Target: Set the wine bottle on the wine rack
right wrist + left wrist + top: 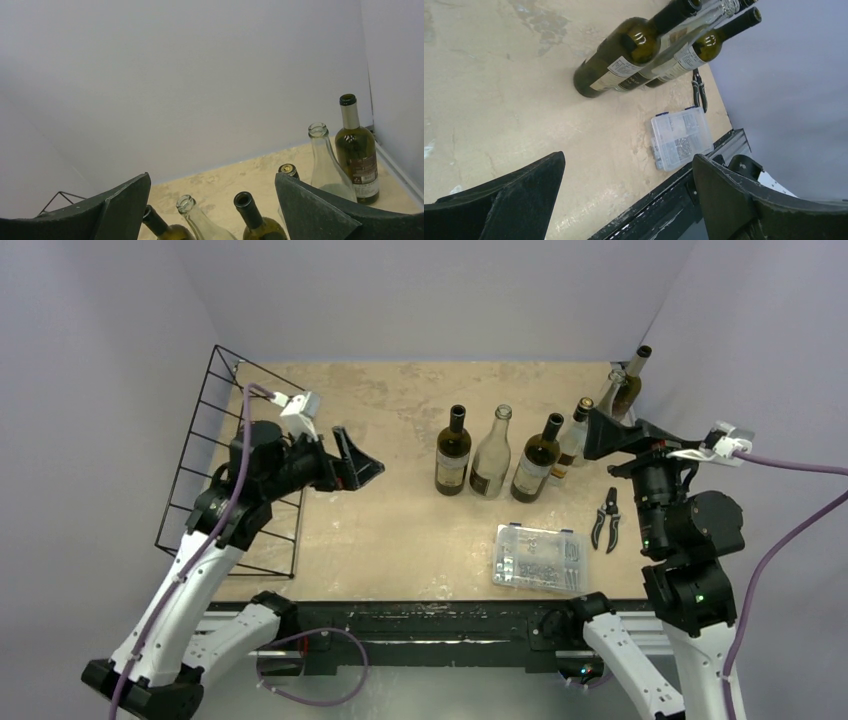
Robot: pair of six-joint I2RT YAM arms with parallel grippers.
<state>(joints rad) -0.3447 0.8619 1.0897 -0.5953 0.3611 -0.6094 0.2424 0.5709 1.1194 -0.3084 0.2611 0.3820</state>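
Right gripper, jaws apart, empty, hangs just right of the nearest upright wine bottle; wine rack lies well apart, leftward.

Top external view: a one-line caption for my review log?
Left gripper open beside the rack, right gripper open by six upright bottles; clear box and pruners lie on the table.

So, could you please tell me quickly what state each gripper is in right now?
Left gripper: jaws open, holding nothing.
Right gripper: jaws open, holding nothing.
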